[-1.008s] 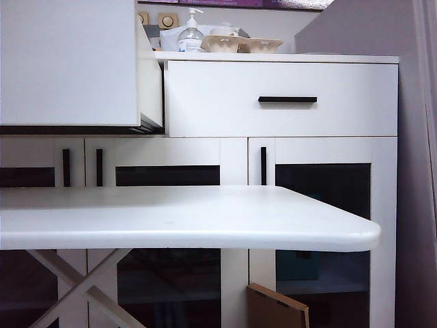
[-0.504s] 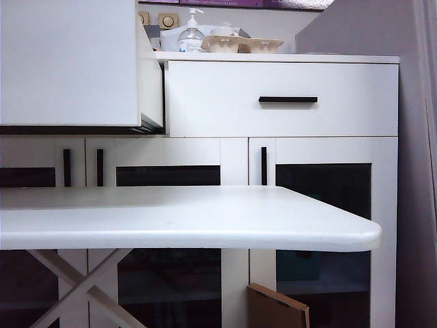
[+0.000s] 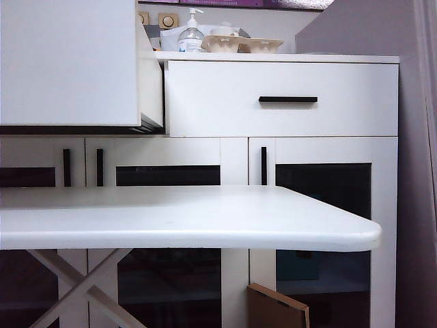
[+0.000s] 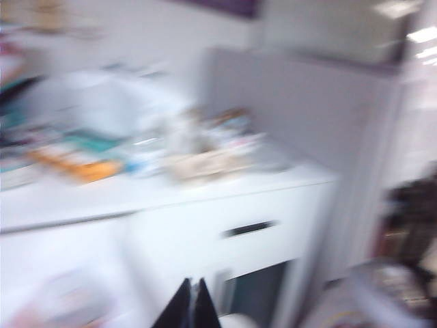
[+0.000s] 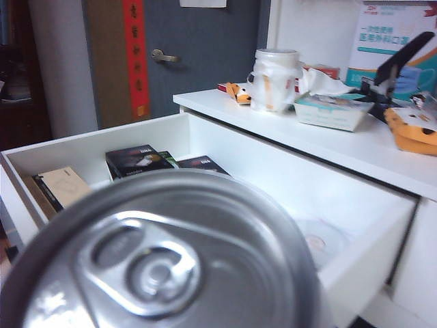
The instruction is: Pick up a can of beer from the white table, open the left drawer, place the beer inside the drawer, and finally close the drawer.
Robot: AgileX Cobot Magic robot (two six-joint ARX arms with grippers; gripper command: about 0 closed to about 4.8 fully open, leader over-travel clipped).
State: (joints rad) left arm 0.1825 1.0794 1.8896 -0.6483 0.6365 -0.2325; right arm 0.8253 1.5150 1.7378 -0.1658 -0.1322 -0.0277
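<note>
While left claw's (image 4: 192,305) shut, right's can (image 5: 160,263) overhangs drawer (image 5: 263,171).

The white table (image 3: 205,219) fills the foreground of the exterior view, its thick rounded edge running across and curving off at the right corner, with nothing showing on its top. Behind it stands the cabinet (image 3: 321,157), and on the cabinet top (image 3: 341,59) sit a clear pump bottle (image 3: 190,35) and pale egg-carton trays (image 3: 242,44) just beside it. The right wrist view shows that countertop (image 5: 355,147) closer up: a white mug (image 5: 275,78), a tissue box (image 5: 334,109) and an orange packet (image 5: 413,133) rest on it. The left wrist view is too blurred to sort out the clutter.
</note>
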